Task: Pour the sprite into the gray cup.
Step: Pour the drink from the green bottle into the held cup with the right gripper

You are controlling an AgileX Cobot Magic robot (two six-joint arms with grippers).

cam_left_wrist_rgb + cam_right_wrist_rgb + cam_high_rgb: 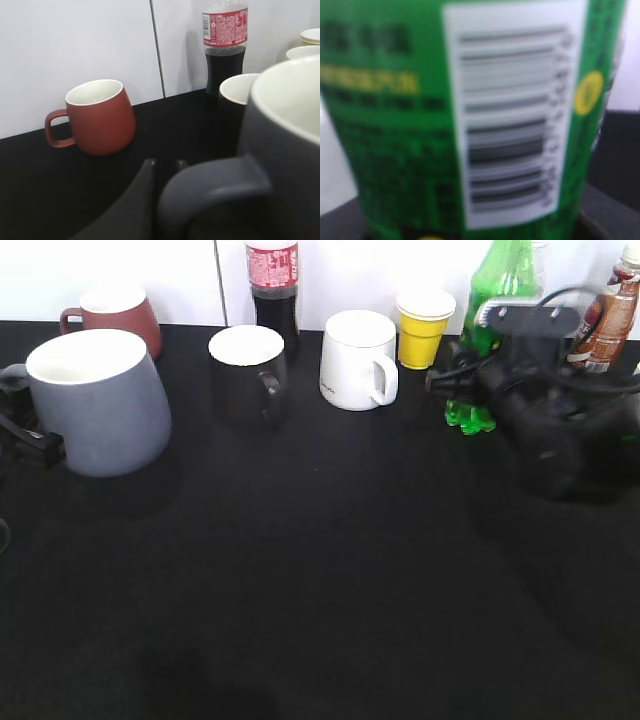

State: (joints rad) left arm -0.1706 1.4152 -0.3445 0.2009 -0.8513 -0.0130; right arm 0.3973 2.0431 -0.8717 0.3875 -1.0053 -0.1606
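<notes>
Left gripper (28, 445): sits at the handle of the gray cup (100, 400), at the far left of the table (320, 590). One finger (131, 207) shows beside the handle; the jaws are closed on it. Probable purpose: steadying the cup for pouring.

Behind stand a maroon mug (115, 315), black mug (250, 375), cola bottle (273, 290), white mug (358, 360) and yellow cup (424, 328).

Right gripper (470, 380): pressed against the sprite (500, 290), upright at back right, well apart from the cup. The label (512, 120) fills the wrist view; jaw state cannot be told. The bottle looks not yet lifted.
</notes>
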